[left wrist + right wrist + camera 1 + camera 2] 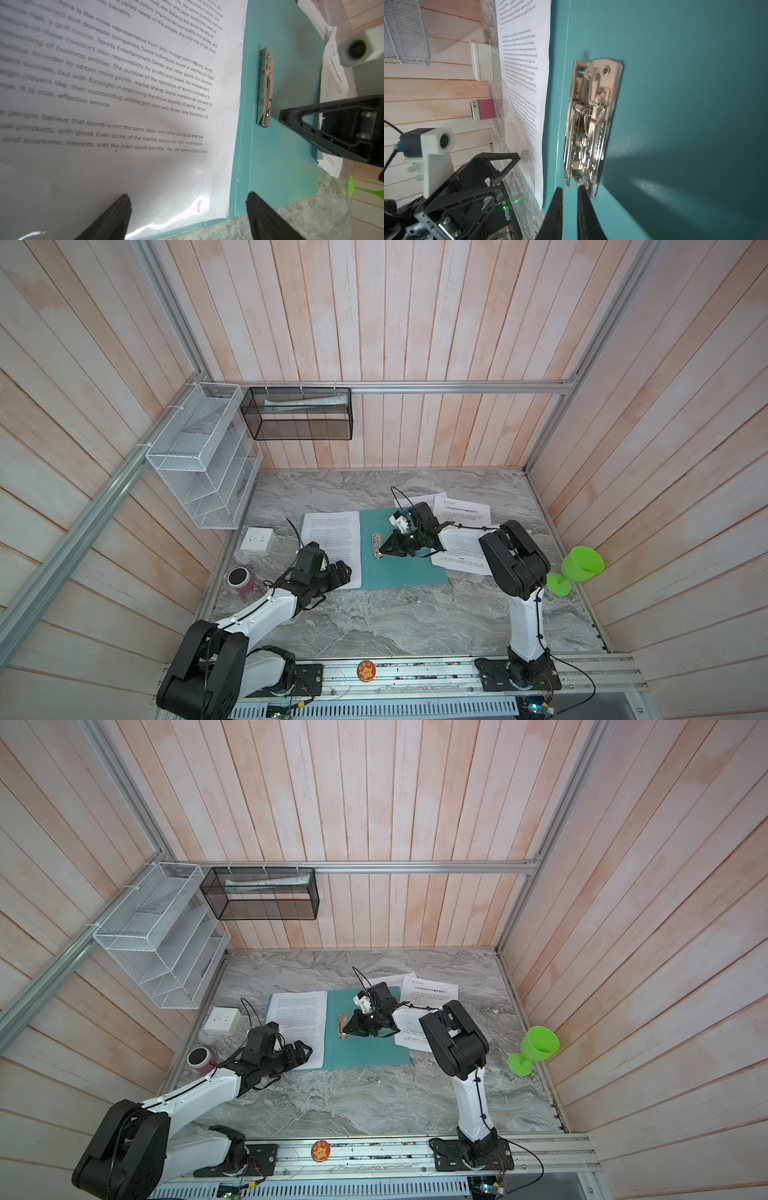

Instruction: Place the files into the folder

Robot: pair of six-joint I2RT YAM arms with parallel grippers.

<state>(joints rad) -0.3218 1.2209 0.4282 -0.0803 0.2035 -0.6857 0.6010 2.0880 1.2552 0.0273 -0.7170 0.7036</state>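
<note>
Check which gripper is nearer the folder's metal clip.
Right: the right gripper sits at one end of the metal clip; the left gripper hovers over the sheet beside it.

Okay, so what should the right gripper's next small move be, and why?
Probably raise the lever of the metal clip with the right gripper: its nearly closed fingertips sit at that clip's end on the open folder, and loose sheets lie outside beside it.
</note>
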